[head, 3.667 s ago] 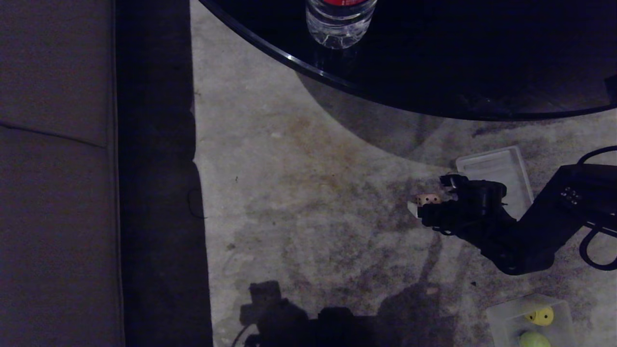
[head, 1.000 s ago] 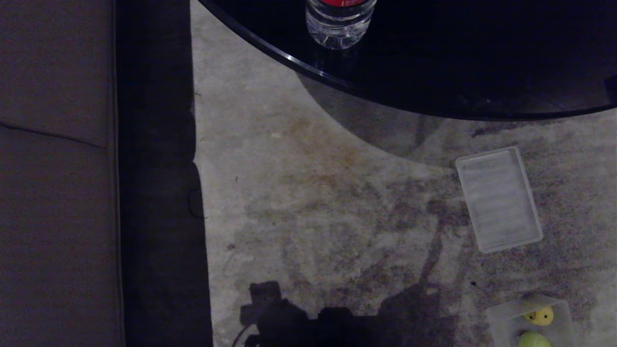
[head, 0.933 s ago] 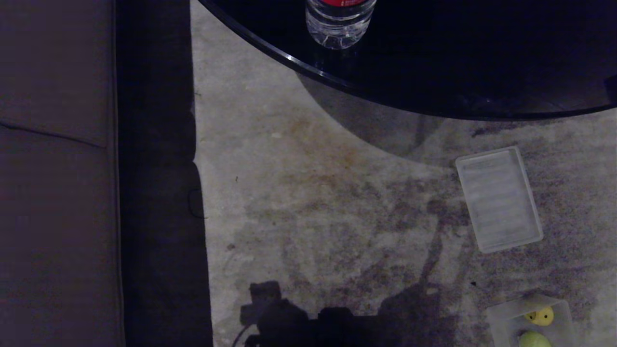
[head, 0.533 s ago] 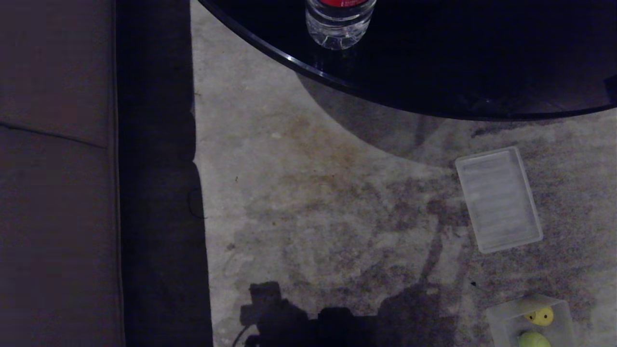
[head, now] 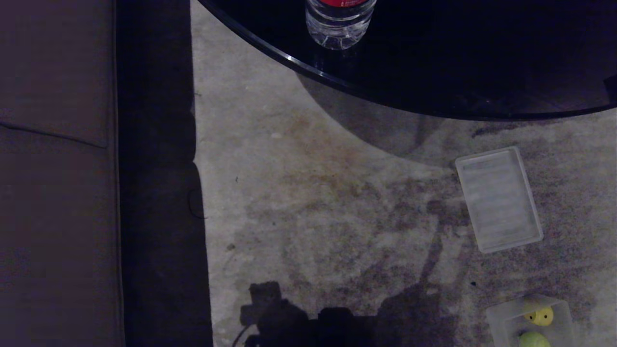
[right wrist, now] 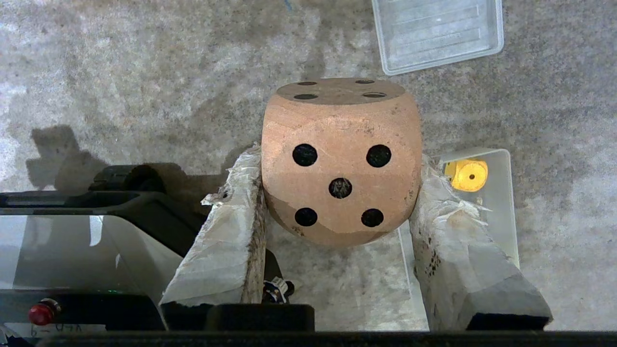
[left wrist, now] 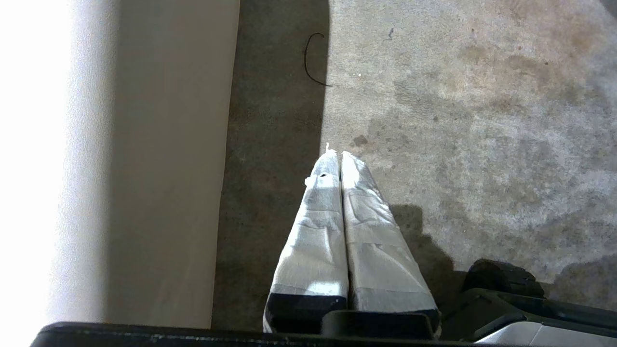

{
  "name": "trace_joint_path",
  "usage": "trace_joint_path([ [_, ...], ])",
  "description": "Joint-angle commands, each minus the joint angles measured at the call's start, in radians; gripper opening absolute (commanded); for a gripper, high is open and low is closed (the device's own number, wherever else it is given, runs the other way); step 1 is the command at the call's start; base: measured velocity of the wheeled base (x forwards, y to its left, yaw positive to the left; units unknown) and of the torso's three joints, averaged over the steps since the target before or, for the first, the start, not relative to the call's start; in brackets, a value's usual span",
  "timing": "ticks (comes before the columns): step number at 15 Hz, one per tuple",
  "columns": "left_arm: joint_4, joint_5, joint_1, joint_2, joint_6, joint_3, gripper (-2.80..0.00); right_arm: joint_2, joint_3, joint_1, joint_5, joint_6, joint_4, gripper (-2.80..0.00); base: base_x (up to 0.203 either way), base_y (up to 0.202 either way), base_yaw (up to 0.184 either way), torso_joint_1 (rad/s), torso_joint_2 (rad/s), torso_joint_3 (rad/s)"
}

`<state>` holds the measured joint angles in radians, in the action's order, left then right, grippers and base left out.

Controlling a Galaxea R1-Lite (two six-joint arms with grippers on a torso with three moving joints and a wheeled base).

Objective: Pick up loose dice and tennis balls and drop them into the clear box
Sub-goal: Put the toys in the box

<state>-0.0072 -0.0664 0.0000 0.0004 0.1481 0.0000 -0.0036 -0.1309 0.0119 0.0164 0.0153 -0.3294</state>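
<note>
My right gripper (right wrist: 337, 161) is shut on a beige die (right wrist: 340, 164) with black pips and holds it above the carpet. Its white-wrapped fingers (right wrist: 231, 241) press both of the die's sides. Just beyond the die is the clear box (right wrist: 503, 212), with a yellow die (right wrist: 466, 175) in it. In the head view neither arm shows; the clear box (head: 499, 320) lies at the bottom right corner, holding the yellow die (head: 540, 315) and a tennis ball (head: 532, 340). My left gripper (left wrist: 336, 156) is shut and empty, hanging parked over the carpet by the sofa.
The flat ribbed lid (head: 499, 200) lies on the carpet beyond the box, and it also shows in the right wrist view as the lid (right wrist: 436, 31). A black round table (head: 434, 72) carries a water bottle (head: 340, 21). A sofa (head: 53, 193) runs along the left.
Earlier my right arm held the beige die beside the lid in the head view; it has since left that view. Over the last second the head view is unchanged.
</note>
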Motion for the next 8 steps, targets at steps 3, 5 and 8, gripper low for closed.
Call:
trace_joint_path([
  [3, 0.000, 0.000, 0.000, 0.001, -0.001, 0.000, -2.80, 0.004, 0.000, 0.000, 0.000, 0.000, -0.007, -2.80, 0.000, 0.000, 0.000, 0.000, 0.00, 0.000],
  [5, 0.000, 0.000, 0.000, 0.001, 0.001, 0.000, -2.80, 0.004, 0.000, 0.000, 0.000, -0.001, -0.007, -2.80, 0.000, 0.000, 0.000, 0.000, 0.00, 0.000],
  [8, 0.000, -0.001, 0.000, 0.001, 0.002, 0.000, -2.80, 0.004, 0.000, 0.000, 0.000, -0.001, -0.007, -2.80, 0.000, 0.000, 0.000, 0.000, 0.00, 0.000],
])
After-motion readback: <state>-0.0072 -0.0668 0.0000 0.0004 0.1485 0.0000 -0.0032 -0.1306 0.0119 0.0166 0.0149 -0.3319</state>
